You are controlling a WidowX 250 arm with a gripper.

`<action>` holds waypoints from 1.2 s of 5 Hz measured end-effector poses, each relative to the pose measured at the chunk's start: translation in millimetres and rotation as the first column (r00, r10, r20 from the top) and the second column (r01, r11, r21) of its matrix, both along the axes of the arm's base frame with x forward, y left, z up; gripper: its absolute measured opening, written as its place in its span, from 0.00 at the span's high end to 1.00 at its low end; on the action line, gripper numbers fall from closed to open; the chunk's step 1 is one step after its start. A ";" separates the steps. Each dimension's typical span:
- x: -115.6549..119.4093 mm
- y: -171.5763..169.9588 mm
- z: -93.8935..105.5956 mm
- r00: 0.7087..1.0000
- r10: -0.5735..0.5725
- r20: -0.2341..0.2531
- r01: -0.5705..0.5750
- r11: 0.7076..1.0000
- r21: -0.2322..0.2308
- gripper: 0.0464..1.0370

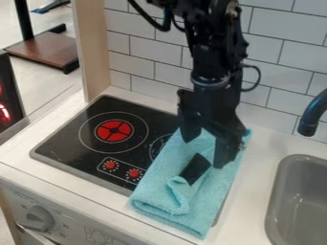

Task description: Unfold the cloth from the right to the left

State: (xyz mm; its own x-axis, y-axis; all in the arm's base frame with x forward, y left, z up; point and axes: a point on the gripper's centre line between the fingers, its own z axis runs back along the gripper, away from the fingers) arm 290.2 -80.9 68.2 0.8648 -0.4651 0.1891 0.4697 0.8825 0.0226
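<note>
The light-blue cloth [217, 206] lies folded in a long strip over the right side of the stove top and the counter beside it. A small flap [179, 194] is turned up on its front half, next to a dark patch whose nature I cannot tell. Over the cloth's back half hangs my black gripper [205, 154], pointing down with its fingers apart. One finger is toward the stove and the other toward the cloth's right edge. Whether the fingertips touch the cloth is unclear.
The black stove top [76, 150] with a red burner and two red knobs is at the left. A grey sink [300, 201] and dark faucet [311, 115] stand at the right. The tiled wall [281, 52] rises behind, and the counter's front edge runs below.
</note>
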 end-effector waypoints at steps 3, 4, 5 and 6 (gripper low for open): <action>-2.7 7.2 -16.3 1.000 0.025 -0.016 -0.024 0.999 0.041 0.10; -2.8 10.4 -20.7 0.999 0.023 -0.026 -0.022 0.999 0.048 0.42; -3.8 10.6 -27.4 0.999 0.008 -0.045 -0.006 0.998 0.056 0.60; -3.9 11.1 -30.2 0.998 0.010 -0.054 -0.007 0.998 0.058 0.28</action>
